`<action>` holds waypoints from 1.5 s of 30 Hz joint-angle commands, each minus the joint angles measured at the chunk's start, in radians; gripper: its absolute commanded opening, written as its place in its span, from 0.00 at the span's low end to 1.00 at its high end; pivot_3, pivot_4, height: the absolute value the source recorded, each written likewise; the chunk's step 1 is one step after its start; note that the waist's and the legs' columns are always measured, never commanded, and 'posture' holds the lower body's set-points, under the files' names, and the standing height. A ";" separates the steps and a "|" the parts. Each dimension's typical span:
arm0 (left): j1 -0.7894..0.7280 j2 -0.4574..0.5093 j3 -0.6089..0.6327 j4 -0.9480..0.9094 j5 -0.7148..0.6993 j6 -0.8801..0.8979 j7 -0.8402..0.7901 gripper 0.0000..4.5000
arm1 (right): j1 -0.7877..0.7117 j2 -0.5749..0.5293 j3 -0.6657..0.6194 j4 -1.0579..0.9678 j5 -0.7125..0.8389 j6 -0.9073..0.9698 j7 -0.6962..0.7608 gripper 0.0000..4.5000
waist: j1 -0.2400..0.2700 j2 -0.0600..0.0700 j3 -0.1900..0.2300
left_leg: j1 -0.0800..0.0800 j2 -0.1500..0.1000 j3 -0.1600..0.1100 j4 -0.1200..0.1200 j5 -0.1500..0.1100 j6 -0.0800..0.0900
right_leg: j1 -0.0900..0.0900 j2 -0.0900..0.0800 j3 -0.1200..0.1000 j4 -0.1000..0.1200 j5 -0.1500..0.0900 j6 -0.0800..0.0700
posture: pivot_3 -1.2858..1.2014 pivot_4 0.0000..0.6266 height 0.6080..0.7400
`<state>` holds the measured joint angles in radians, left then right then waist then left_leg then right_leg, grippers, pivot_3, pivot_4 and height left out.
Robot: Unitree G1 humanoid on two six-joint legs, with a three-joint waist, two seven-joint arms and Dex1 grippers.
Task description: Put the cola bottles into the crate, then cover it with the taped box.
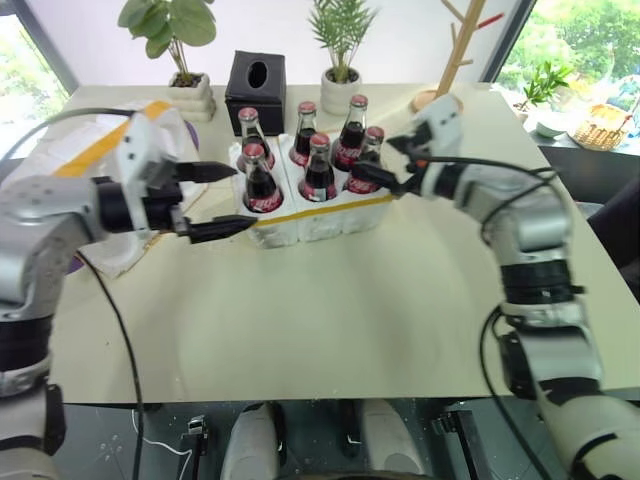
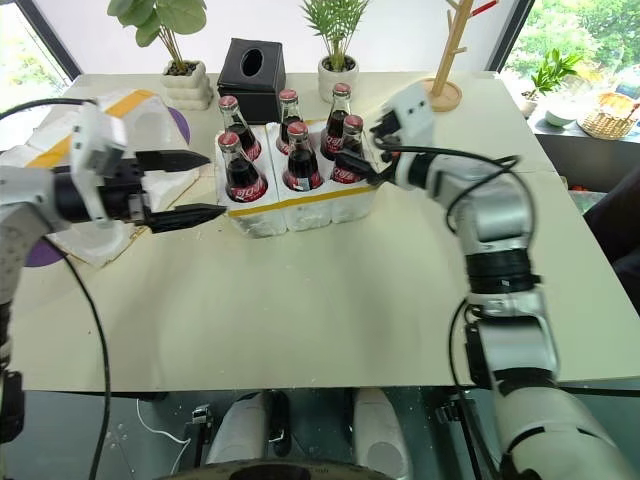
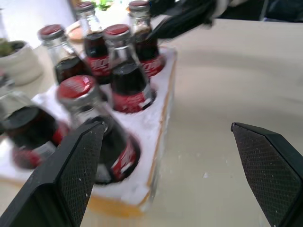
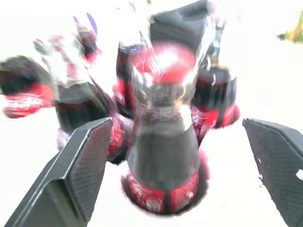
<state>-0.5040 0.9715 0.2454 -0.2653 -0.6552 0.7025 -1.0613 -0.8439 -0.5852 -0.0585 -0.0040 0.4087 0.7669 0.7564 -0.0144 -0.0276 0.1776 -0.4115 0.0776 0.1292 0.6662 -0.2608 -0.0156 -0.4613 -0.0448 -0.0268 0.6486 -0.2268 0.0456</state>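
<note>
At table centre, six cola bottles stand in the crate. You see the left end effector wide at 9 o'clock, and the right end effector wide at 1 o'clock, holding nothing.

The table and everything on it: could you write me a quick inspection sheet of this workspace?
Surface: pale table, bare in front.
Job's things: six cola bottles upright in the crate; taped box lies off to the robot's left, not yet on the crate.
Clutter: black tissue box, two potted plants along the far edge.
End effectors: left end effector open beside the crate; right end effector open around a bottle.
Cables: black cables along both arms.
Surroundings: windows, greenery outside.
</note>
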 commanded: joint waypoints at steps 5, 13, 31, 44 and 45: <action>0.234 0.204 0.387 -0.052 0.007 0.072 -0.073 1.00 | -0.060 -0.230 -0.138 -0.144 0.172 0.099 0.164 1.00 | -0.010 0.000 0.000 | 0.004 0.001 0.001 -0.001 0.000 0.000 | 0.001 0.001 0.000 0.000 -0.001 -0.001 | 0.52 0.24 1.00; 0.664 0.326 0.756 0.182 0.325 -0.079 -0.363 1.00 | -0.081 -0.248 -0.193 -0.212 0.369 0.192 0.223 1.00 | -0.006 0.000 0.000 | 0.003 0.002 0.004 -0.002 0.000 -0.001 | -0.001 -0.001 0.000 0.000 -0.004 -0.006 | 0.52 0.24 1.00; 0.141 0.396 0.031 0.971 0.564 -0.531 -0.317 1.00 | -0.066 -0.324 -0.180 -0.307 0.487 0.179 0.300 1.00 | 0.000 -0.001 -0.001 | -0.002 0.003 0.010 -0.003 -0.001 0.000 | -0.007 -0.004 -0.002 0.000 -0.005 -0.010 | 0.52 0.24 1.00; -0.331 0.232 -0.231 1.340 0.712 -0.569 -0.274 0.88 | 0.023 -0.367 -0.206 -0.388 0.525 0.173 0.226 1.00 | 0.002 -0.002 -0.001 | -0.002 0.005 0.008 0.001 -0.001 0.000 | -0.007 0.000 -0.003 0.004 -0.003 -0.007 | 0.52 0.24 1.00; -0.339 0.227 -0.237 1.355 0.717 -0.578 -0.269 0.83 | 0.027 -0.368 -0.207 -0.392 0.527 0.172 0.222 1.00 | 0.002 -0.002 -0.002 | -0.002 0.005 0.008 0.000 -0.001 0.000 | -0.006 0.000 -0.003 0.004 -0.003 -0.007 | 0.52 0.24 1.00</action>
<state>-0.8209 1.1881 0.0145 1.0686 0.0423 0.1450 -1.3460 -0.8162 -0.9360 -0.2327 -0.3712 0.9226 0.9530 0.9893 -0.0120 -0.0298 0.1761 -0.4134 0.0831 0.1373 0.6667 -0.2613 -0.0155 -0.4677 -0.0450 -0.0296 0.6530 -0.2301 0.0387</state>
